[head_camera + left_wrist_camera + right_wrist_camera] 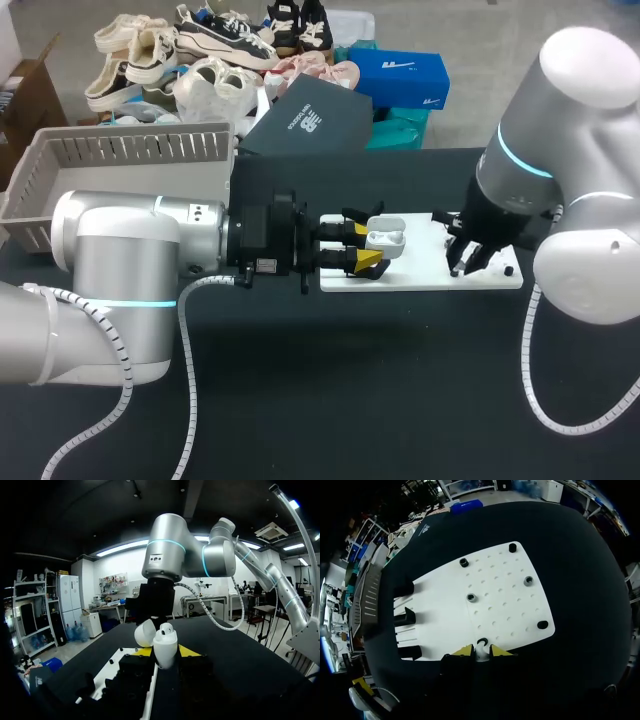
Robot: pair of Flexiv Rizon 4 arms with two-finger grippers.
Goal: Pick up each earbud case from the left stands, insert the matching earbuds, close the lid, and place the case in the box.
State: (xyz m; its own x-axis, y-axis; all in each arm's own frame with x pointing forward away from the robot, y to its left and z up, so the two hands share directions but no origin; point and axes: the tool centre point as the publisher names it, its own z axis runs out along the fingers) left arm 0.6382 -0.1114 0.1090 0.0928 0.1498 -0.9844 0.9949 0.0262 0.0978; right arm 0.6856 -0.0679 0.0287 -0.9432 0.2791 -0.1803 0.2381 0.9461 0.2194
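Observation:
My left gripper [365, 246] is shut on a white earbud case [385, 238] and holds it above the left part of the white board [420, 277]. In the left wrist view the case [165, 649] stands upright between the yellow tips of that gripper [165, 652]. Its lid is open and one earbud sits inside. My right gripper [468, 262] points down at the board's right part. In the right wrist view, its yellow tips [481, 652] press on a small white earbud [480, 654] from both sides at the near edge of the board [505, 580].
A grey slatted basket [120, 150] stands at the table's back left. Black stands [404, 616] rise from the board's left half, and several short black pegs [471, 597] dot its right half. Dark tabletop lies in front of the board.

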